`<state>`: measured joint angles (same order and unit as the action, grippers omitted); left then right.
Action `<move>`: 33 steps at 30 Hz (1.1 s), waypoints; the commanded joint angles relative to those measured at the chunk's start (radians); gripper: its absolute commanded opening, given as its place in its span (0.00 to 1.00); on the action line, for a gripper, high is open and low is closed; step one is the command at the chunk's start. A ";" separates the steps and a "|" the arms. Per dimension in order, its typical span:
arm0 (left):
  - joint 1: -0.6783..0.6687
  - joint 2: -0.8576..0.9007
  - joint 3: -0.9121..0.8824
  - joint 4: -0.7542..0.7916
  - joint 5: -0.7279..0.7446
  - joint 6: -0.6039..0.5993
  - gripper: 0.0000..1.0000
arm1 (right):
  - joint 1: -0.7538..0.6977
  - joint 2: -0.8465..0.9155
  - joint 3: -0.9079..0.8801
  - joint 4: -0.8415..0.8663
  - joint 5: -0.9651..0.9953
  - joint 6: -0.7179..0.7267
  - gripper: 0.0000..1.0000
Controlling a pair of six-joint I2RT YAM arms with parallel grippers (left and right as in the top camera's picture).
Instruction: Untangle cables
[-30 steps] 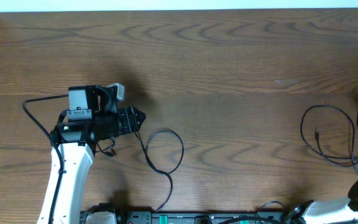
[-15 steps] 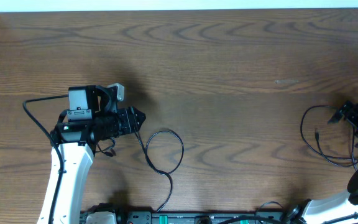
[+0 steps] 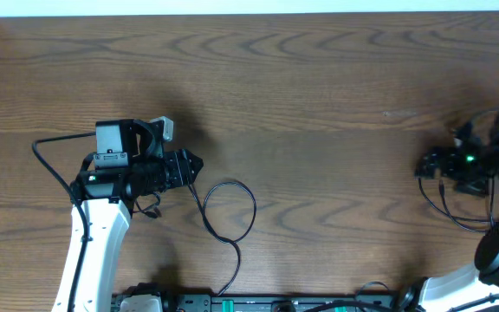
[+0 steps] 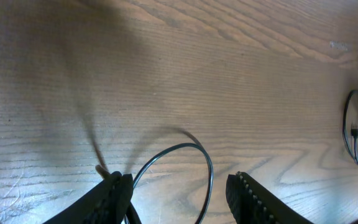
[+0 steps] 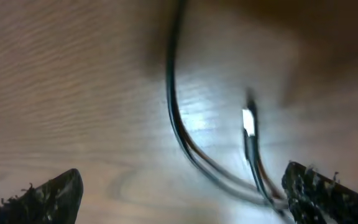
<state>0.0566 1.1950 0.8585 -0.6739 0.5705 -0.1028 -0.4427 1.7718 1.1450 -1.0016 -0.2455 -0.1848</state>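
One thin black cable (image 3: 255, 208) forms a loop on the table right of my left gripper (image 3: 193, 166), and its tail runs down to the front edge. In the left wrist view that loop (image 4: 210, 174) lies between the fingers of the left gripper (image 4: 182, 199). The jaws stand apart, and the strand passes close by the left finger (image 4: 114, 198). A second black cable (image 3: 462, 223) lies in loops at the far right. My right gripper (image 3: 429, 163) hovers over its left side. The right wrist view shows blurred strands (image 5: 173, 106) between the wide-open right gripper (image 5: 185, 196).
The wooden table (image 3: 319, 87) ends at a pale wall along the top. The arm bases and their wiring (image 3: 232, 303) line the front edge. The right loop also shows far off in the left wrist view (image 4: 353, 130).
My right arm has swung in from the right edge and moved left over the right-hand cable loop. The left arm and its cable loop have not moved.
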 commanded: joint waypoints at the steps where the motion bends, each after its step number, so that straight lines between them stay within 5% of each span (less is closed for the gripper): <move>1: -0.003 0.002 -0.004 -0.002 0.006 0.017 0.54 | 0.061 0.002 -0.059 0.053 0.139 -0.049 0.99; 5: -0.003 0.002 -0.004 -0.002 0.006 0.017 0.54 | 0.084 0.002 -0.137 0.159 0.323 -0.048 0.99; 16: -0.003 0.002 -0.004 0.002 0.006 0.017 0.54 | 0.083 0.002 -0.300 0.369 0.398 0.084 0.93; 18: -0.003 0.002 -0.004 0.002 0.006 0.017 0.54 | 0.083 0.002 -0.335 0.420 0.397 0.110 0.80; 19: -0.003 0.002 -0.004 0.002 0.006 0.017 0.54 | 0.083 0.002 -0.348 0.441 0.397 0.111 0.63; 20: -0.003 0.002 -0.004 0.002 0.006 0.017 0.54 | 0.081 0.002 -0.369 0.475 0.398 0.109 0.28; 23: -0.003 0.002 -0.004 0.002 0.006 0.017 0.54 | 0.081 0.002 -0.386 0.506 0.397 0.110 0.06; 33: -0.003 0.002 -0.004 0.002 0.006 0.017 0.54 | 0.077 0.002 -0.376 0.560 0.392 0.148 0.01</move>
<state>0.0566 1.1954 0.8585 -0.6727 0.5701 -0.1028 -0.3611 1.6920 0.8326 -0.4316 0.1017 -0.0757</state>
